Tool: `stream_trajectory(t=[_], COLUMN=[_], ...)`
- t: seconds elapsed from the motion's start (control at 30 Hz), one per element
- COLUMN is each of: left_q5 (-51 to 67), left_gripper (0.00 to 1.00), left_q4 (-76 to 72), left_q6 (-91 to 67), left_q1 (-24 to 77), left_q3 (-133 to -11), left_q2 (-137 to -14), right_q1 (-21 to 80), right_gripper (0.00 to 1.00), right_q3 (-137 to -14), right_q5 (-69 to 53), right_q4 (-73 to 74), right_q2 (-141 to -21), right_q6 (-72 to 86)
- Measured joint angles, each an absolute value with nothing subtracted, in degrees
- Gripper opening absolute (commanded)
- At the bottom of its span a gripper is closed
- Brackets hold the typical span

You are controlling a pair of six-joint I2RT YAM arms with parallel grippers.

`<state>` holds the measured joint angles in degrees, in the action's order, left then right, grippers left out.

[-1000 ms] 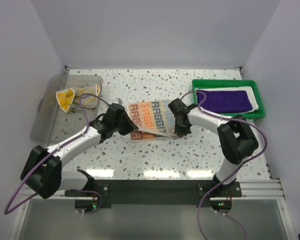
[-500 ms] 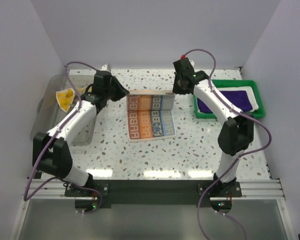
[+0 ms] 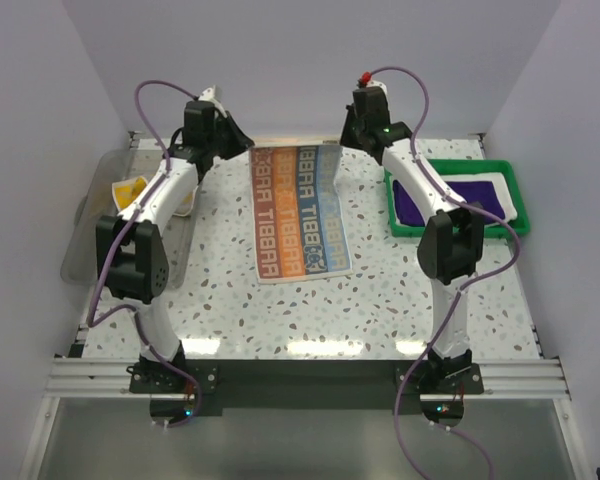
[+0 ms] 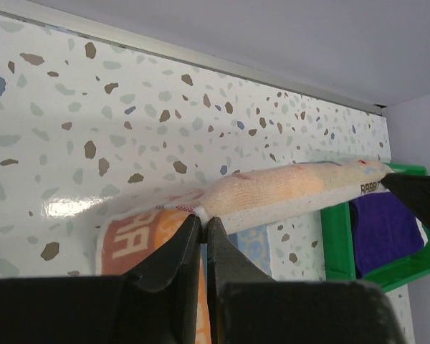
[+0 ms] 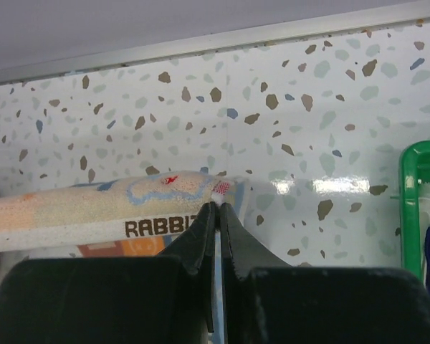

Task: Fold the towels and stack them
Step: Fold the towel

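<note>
- Two of the three look done: the purple towel (image 3: 480,197) lies folded flat on the white towel (image 3: 515,202) inside the green tray (image 3: 450,163), at 2 o'clock on the table (image 3: 410,290).
- The lettered towel (image 3: 295,215) is not yet folded. It lies open as a long strip down the middle of the table, running from 12 o'clock toward 6 o'clock, with its near end flat on the surface.
- Its far edge is raised off the table at 12 o'clock and pulled into a taut, rolled-looking band between the two arms.
- The left gripper (image 3: 238,148) is clamped on the far-left corner of that edge; in the left wrist view its jaws meet on the cloth with no visible gap.
- The right gripper (image 3: 347,143) pinches the far-right corner in the same way, its jaws closed on a thin bit of fabric.
- Both arms reach almost fully out to the far wall, the left toward 11 o'clock and the right toward 1 o'clock, with their wrists turned in to face each other across the towel.
- What is left, in my judgement: fold this towel, probably by carrying the held edge toward 6 o'clock, then set it on the stack in the tray.
- A clear bin (image 3: 85,215) at 10 o'clock holds a yellow cloth (image 3: 130,195), well apart from the work.
</note>
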<state>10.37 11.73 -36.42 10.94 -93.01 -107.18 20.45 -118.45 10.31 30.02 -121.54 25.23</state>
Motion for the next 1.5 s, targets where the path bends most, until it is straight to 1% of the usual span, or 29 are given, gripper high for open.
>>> stream_trajectory(t=[0.2, 0.33, 0.5, 0.7, 0.87, 1.3, 1.5], left_q5=[11.88, 13.65, 16.49, 21.41, 23.94, 21.89, 20.16], left_gripper=[0.0, 0.0, 0.0, 0.0, 0.0, 0.0, 0.0], left_q4=[9.85, 9.69, 11.92, 11.77, 11.64, 10.68, 10.35], left_q6=[-35.27, -35.33, -35.48, -36.86, -37.47, -38.24, -38.24], left_q1=[9.96, 9.61, 9.61, 9.78, 10.0, 14.85, 15.09], left_q3=[-91.09, -87.05, -80.49, -68.71, -60.2, -47.03, -46.22], left_q2=[-107.39, -106.63, -103.31, -95.37, -92.07, -88.73, -90.26], right_q1=[20.4, 20.38, 20.4, 20.69, 20.75, 21.71, 22.48], right_gripper=[0.0, 0.0, 0.0, 0.0, 0.0, 0.0, 0.0], right_q3=[-118.37, -116.22, -108.14, -96.03, -87.94, -75.83, -72.9], right_q5=[8.67, 7.38, 4.91, 1.26, -1.72, -4.86, -5.39], right_q4=[26.52, 25.82, 27.62, 30.89, 31.83, 31.44, 30.57], right_q2=[-121.6, -121.23, -118.96, -113.08, -108.88, -106.85, -106.87], right_q6=[23.53, 23.24, 23.31, 23.7, 24.91, 25.56, 25.93])
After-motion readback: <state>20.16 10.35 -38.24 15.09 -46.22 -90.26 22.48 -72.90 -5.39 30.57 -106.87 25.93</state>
